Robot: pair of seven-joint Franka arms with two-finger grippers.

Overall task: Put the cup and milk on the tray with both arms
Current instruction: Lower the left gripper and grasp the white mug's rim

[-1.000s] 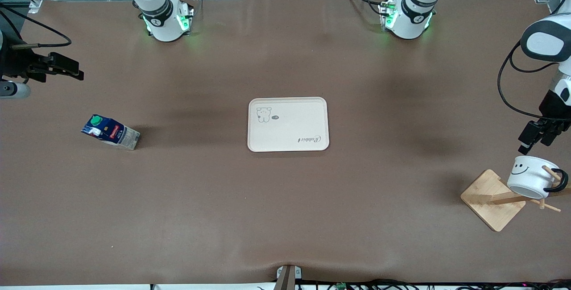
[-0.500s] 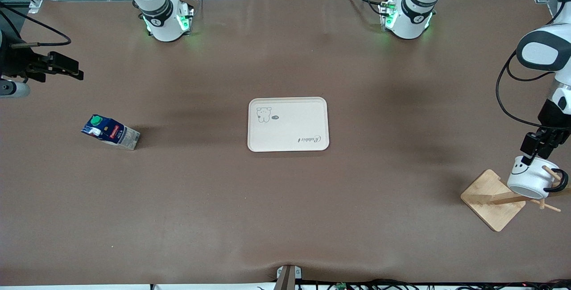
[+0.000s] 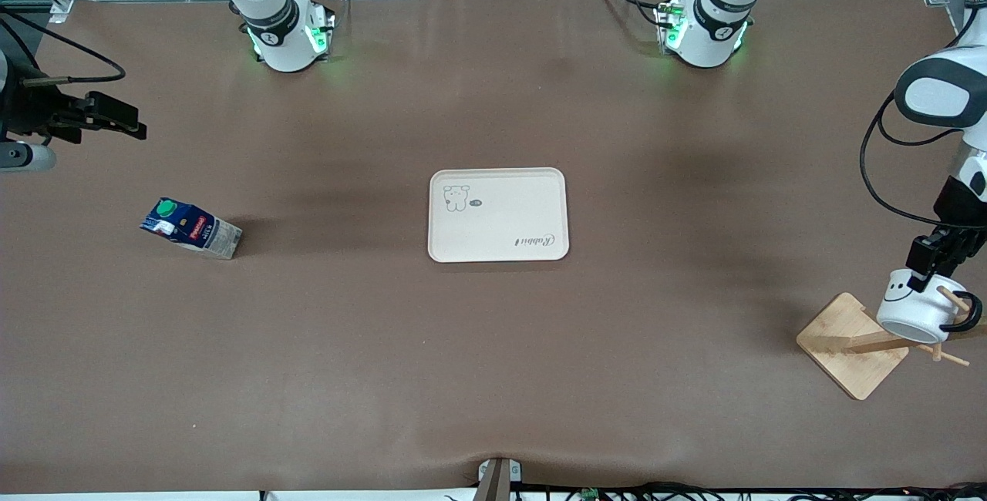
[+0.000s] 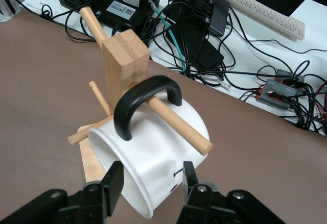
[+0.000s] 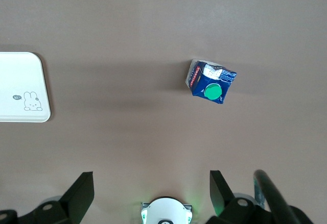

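The cup (image 3: pixel 917 308), a small white mug with a smiley face and a thick black loop handle, hangs by that handle on a peg of a wooden mug stand (image 3: pixel 852 344) at the left arm's end of the worktop (image 3: pixel 493 347), nearer the front camera than the tray (image 3: pixel 498 214). The left end effector (image 4: pixel 149 179) is down at the cup with a finger on either side of its wall near the rim; the fingers look close to the wall, but whether they already press on it I cannot tell. The mug is probably rigid, light and glossy, so a grip across the wall could slip; it would also have to slide along the peg before it comes free, or the stand may tip with it. The loop handle is occupied by the peg, so the rim wall is the sensible hold.

The milk (image 3: pixel 190 228), a dark blue gable-top carton with a green cap, stands well apart from the tray toward the right arm's end of the worktop. It is likely light, with walls that dent under a hard squeeze; the flat sides below the gable are the place to take it. The right end effector (image 5: pixel 148 196) waits above the worktop with its fingers spread wide, holding nothing.
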